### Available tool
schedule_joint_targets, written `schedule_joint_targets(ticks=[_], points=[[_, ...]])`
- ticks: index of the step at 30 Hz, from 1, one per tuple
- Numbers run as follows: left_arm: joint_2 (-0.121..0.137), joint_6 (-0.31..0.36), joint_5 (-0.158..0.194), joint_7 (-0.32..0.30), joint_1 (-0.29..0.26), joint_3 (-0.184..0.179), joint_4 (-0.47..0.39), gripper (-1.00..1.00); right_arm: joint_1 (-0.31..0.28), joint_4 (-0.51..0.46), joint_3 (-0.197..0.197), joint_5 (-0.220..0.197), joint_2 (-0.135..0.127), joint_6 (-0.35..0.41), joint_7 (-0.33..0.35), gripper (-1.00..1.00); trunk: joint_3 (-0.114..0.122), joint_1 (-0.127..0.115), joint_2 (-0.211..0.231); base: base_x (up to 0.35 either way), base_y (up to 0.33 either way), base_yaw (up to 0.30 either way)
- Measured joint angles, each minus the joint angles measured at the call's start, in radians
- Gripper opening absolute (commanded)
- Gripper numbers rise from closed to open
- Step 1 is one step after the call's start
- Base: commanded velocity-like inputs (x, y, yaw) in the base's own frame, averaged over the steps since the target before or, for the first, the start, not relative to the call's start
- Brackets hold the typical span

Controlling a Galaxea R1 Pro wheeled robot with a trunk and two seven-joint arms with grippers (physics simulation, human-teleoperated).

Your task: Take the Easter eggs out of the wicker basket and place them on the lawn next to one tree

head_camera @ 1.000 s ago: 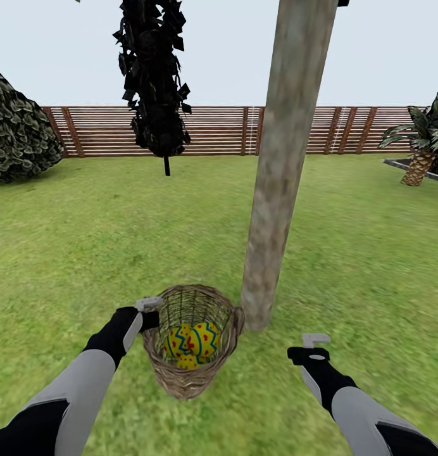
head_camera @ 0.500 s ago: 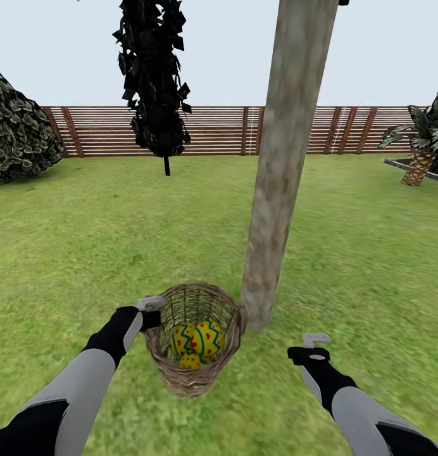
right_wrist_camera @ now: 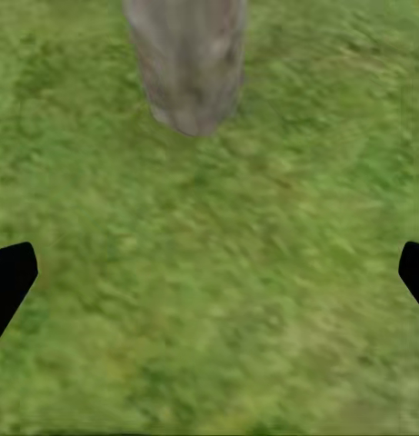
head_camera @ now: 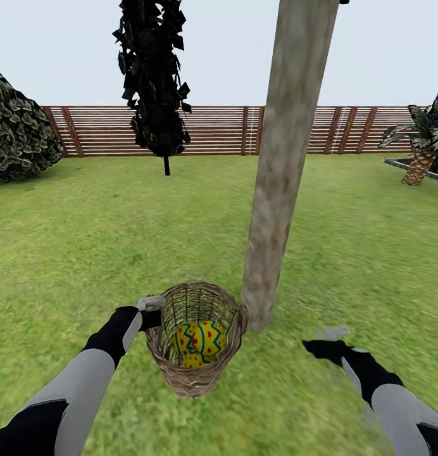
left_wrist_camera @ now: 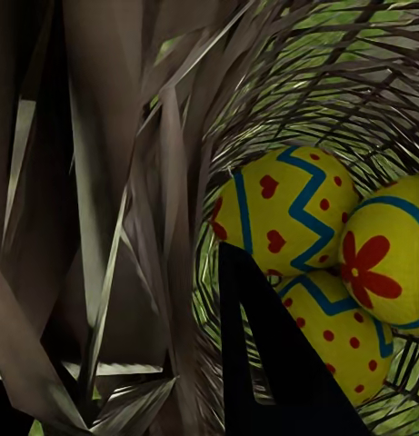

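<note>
One wicker basket (head_camera: 195, 339) is held up over the lawn (head_camera: 86, 240) directly beside the foot of the single thick, pale grey-beige tree (head_camera: 279, 171), its small loop handle close against the trunk. The left gripper (head_camera: 151, 310) is clamped on the basket's near-left rim: in the left wrist view one dark finger (left_wrist_camera: 273, 363) reaches down inside the woven wall while twigs of the weave cross close in front of the camera.

Three Easter eggs (left_wrist_camera: 286, 213) lie together in the bottom of the basket, all touching one another. The left wrist view shows each of them: one with blue zigzags and red hearts, one at the side with a red flower mark (left_wrist_camera: 386, 259), and one lower with red dots (left_wrist_camera: 341, 331). From the head view all three can be made out through the open top (head_camera: 200, 339).

The right gripper (head_camera: 330, 339) hangs over bare grass to the right of the trunk, blurred in the head view. In the right wrist view its two dark fingertips (right_wrist_camera: 9, 282) stand wide apart at opposite sides, with nothing between them but grass (right_wrist_camera: 218, 300) and the base of the trunk (right_wrist_camera: 186, 64) ahead.

Farther off stand one brown slatted fence (head_camera: 219, 130), one black-leaved tree (head_camera: 154, 82), one dark bush (head_camera: 19, 130) and one small palm (head_camera: 421, 142).
</note>
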Motion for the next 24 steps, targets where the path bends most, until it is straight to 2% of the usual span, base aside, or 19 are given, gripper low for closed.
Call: schedule_joint_targets(ticks=[1,2,3,4,5,9,15,17,20,21,24], points=[[0.000,0.000,0.000,0.000,0.000,0.000,0.000,-1.00,0.000,-0.042,-0.082,0.001,-0.044,0.069,0.139,1.00,-0.003,0.004,-0.007,0.000,0.000,0.000],[0.000,0.000,0.000,0.000,0.000,0.000,0.000,-1.00,0.000,-0.076,-0.132,0.001,-0.073,0.119,0.266,1.00,-0.006,0.008,-0.014,0.000,0.000,0.000],[0.000,0.000,0.000,0.000,0.000,0.000,0.000,-1.00,0.000,-0.099,-0.161,0.002,-0.107,0.148,0.432,1.00,-0.009,0.011,-0.021,0.000,0.000,0.000],[0.000,0.000,0.000,0.000,0.000,0.000,0.000,-1.00,0.001,-0.106,-0.169,0.008,-0.122,0.155,0.543,1.00,-0.013,0.015,-0.028,0.000,0.000,0.000],[0.000,0.000,0.001,0.000,0.000,0.000,0.000,-1.00,0.001,-0.109,-0.171,0.015,-0.130,0.158,0.618,1.00,-0.016,0.019,-0.035,0.000,0.000,0.000],[-0.001,0.000,0.000,0.000,0.000,0.000,0.000,-1.00,0.001,-0.108,-0.169,0.015,-0.121,0.155,0.568,1.00,-0.028,0.035,-0.063,0.000,0.000,0.000],[0.008,0.000,0.003,0.000,0.000,0.000,0.000,-1.00,0.001,-0.098,-0.170,0.007,-0.121,0.153,0.568,1.00,-0.047,0.058,-0.105,0.000,0.000,0.000],[0.012,0.000,-0.006,0.000,0.000,0.000,0.000,-1.00,0.005,-0.092,-0.168,0.017,-0.120,0.152,0.566,1.00,-0.054,0.065,-0.119,0.000,0.000,0.000],[0.013,0.000,0.002,0.000,0.000,0.001,0.000,-1.00,0.011,-0.053,-0.166,0.019,-0.109,0.157,0.566,1.00,-0.063,0.077,-0.140,0.000,0.000,0.000],[0.013,0.000,0.001,0.000,0.000,0.001,0.000,-1.00,0.013,-0.025,-0.166,0.019,-0.112,0.156,0.563,1.00,-0.066,0.081,-0.147,0.000,0.000,0.000],[0.013,0.000,0.001,0.000,0.000,0.001,0.000,-1.00,0.013,-0.018,-0.167,0.018,-0.113,0.155,0.562,1.00,-0.076,0.092,-0.168,0.000,0.000,0.000]])
